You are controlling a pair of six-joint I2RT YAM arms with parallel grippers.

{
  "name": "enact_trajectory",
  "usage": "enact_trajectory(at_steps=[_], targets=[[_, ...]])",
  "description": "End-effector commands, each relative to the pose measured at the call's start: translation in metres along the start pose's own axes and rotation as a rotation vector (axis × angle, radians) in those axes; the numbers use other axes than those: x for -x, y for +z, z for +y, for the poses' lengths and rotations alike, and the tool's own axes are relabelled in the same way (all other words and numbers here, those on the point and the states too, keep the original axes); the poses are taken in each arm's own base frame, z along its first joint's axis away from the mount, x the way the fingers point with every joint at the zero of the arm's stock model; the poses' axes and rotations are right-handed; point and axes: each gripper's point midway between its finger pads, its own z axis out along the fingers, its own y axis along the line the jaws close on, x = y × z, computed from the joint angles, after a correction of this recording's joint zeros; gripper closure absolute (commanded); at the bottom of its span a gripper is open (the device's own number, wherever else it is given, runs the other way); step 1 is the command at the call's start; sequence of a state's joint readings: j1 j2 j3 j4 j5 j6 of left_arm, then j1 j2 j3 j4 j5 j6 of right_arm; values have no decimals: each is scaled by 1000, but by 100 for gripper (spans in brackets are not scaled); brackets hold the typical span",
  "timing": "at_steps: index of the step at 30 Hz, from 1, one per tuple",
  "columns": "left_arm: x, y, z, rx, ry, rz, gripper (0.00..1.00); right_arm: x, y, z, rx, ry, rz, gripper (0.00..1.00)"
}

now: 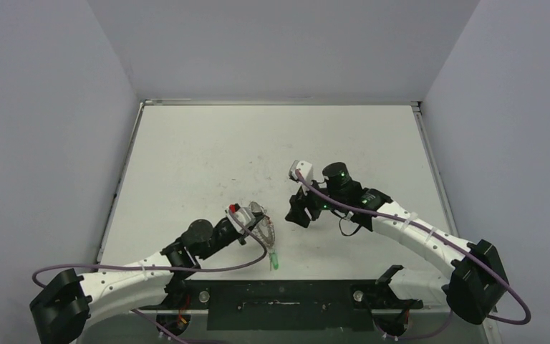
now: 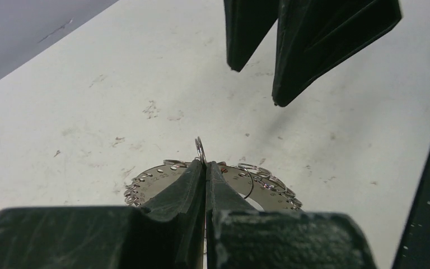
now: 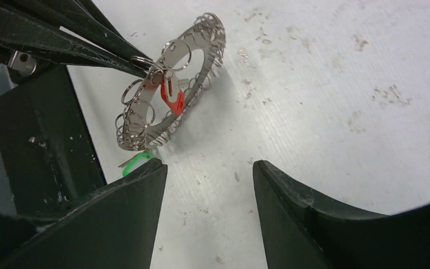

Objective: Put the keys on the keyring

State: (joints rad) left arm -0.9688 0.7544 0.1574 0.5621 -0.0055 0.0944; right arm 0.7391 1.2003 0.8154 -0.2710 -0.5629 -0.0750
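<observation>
Peeking from behind right tool (image 3: pixel 208 168) is green key (image 3: pixel 134 162).

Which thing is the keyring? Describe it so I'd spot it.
On the white table, look near the front edge, at the tip of the left gripper. Pinched there is the keyring: a flat silver ring fringed with wire loops, far bigger than the red-tagged key and green-tagged key by it.

Bright even overhead light, soft faint shadows, wrist-view foregrounds slightly blurred

Shiny metal keyring (image 3: pixel 185 47), red plastic tag (image 3: pixel 171 96), scuffed matt table (image 3: pixel 325 112).
</observation>
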Motion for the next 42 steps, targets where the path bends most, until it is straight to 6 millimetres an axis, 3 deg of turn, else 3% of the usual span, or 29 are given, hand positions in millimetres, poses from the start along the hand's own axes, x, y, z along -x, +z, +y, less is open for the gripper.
enact_trajectory(at_steps=[1,11,16,19,22,23,24,29,37,39,42], targets=[[31,28,31,139,51,-23,100,28,-14,-20,-70,76,-147,39],[11,97,86,163,-13,34,100,9,-37,-65,-250,220,-193,23],[6,117,112,153,-46,25,62,-3,-47,-90,-345,292,-207,18],[7,112,134,196,-85,-15,36,-12,-56,-111,-419,352,-219,17],[10,91,164,283,-130,-55,16,-27,-72,-139,-566,427,-231,13],[11,81,174,314,-145,-68,5,-33,-81,-151,-631,456,-238,7],[10,70,182,346,-160,-74,3,-39,-88,-160,-689,481,-246,6],[-3,5,214,555,-173,-38,3,-66,-125,-193,-965,532,-245,0],[-25,-90,223,865,-52,226,3,-82,-175,-211,-1257,390,-246,0],[-37,-109,223,935,-47,249,3,-87,-180,-214,-1305,384,-262,0],[-60,-121,220,978,-54,244,3,-97,-183,-219,-1357,372,-274,0]])
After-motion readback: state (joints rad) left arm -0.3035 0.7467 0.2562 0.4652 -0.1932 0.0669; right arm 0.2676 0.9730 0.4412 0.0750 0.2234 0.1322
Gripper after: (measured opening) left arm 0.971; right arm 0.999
